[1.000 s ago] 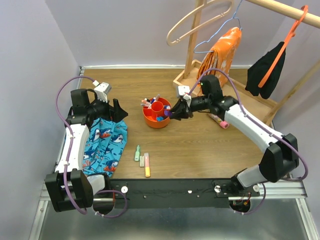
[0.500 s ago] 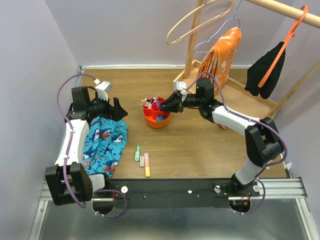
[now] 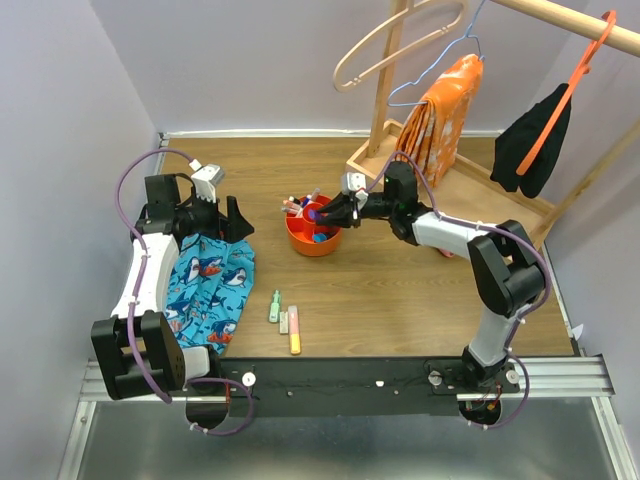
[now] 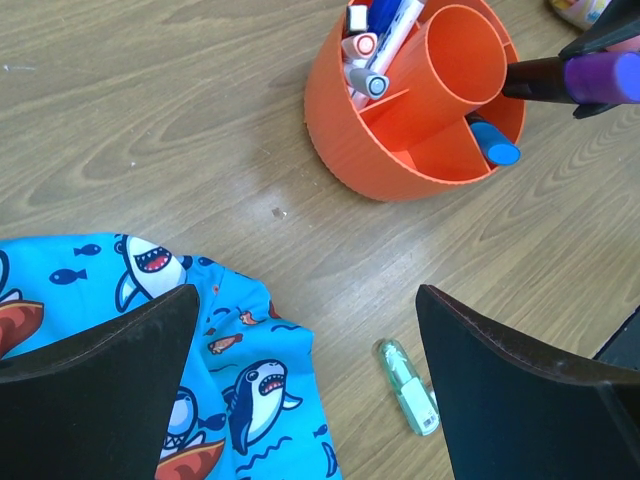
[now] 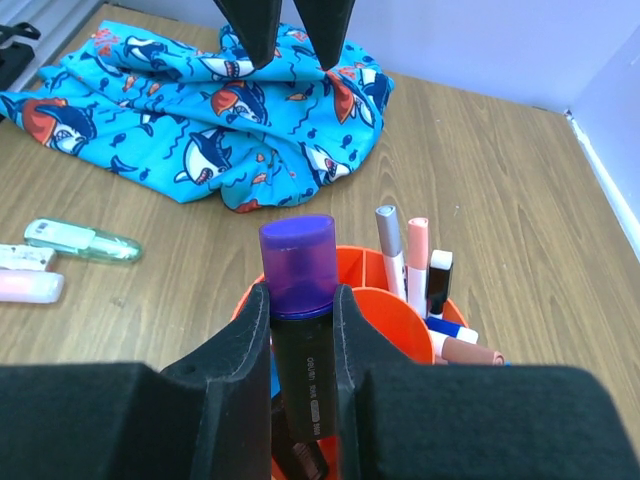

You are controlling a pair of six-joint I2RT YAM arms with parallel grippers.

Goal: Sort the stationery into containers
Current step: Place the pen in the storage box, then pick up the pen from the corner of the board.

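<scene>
The red-orange bowl (image 3: pixel 312 249) sits mid-frame on the tabletop (image 3: pixel 400 300) in the top view. Left wrist view shows its insides best: a round central cup (image 4: pixel 470 45) that looks bare, a divided slot at the upper left crammed with white, blue and pink pens (image 4: pixel 368 45) standing on end, and a slot on the right with one blue-capped marker (image 4: pixel 493 148) lying in it.

The right claw (image 5: pixel 300 300) is pinched narrow around a black marker with a purple cap (image 5: pixel 297 258), the cap poking up past the fingertips. From that wrist camera the marker sits dead centre of the frame, right over the near side of the bowl's rim, with the pens showing just to its right. In the top view the purple cap hangs over the bowl's middle.

The left claw (image 4: pixel 305 300) is spread wide with nothing in it, sitting at the upper edge of the blue shark-print cloth (image 3: pixel 210 285), well left of the bowl.

Loose on the tabletop, below the bowl in the top view: a pale green highlighter (image 3: pixel 274 306), a small white one (image 3: pixel 284 321) and a yellow-and-pink one (image 3: pixel 294 331), all close together.
</scene>
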